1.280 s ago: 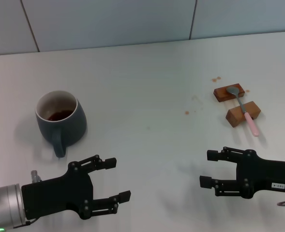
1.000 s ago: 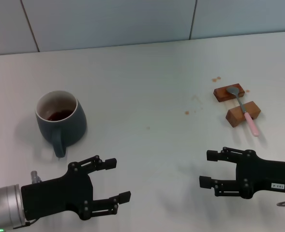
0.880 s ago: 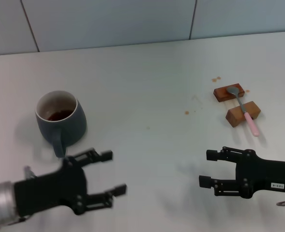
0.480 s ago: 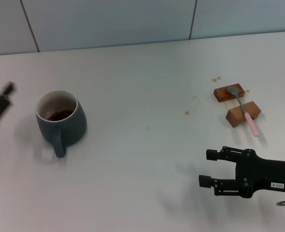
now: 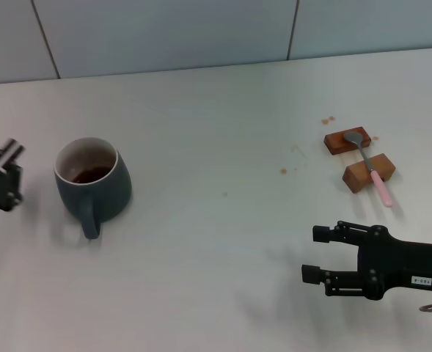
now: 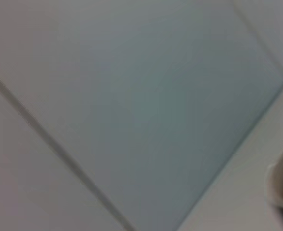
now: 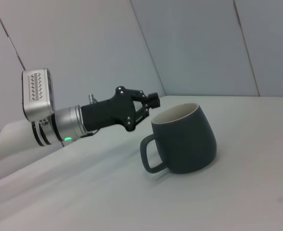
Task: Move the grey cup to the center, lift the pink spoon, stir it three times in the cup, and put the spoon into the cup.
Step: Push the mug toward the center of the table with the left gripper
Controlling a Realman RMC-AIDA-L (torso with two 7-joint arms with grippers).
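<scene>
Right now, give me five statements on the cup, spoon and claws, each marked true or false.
1. The cup holds dark liquid. True.
2. The spoon is in the cup. False: it lies across two wooden blocks.
3. The left claw grips the cup's handle. False: it is beside the cup, apart from it.
4. The right claw is open. True.
5. The cup lies tipped over. False: it stands upright.
</scene>
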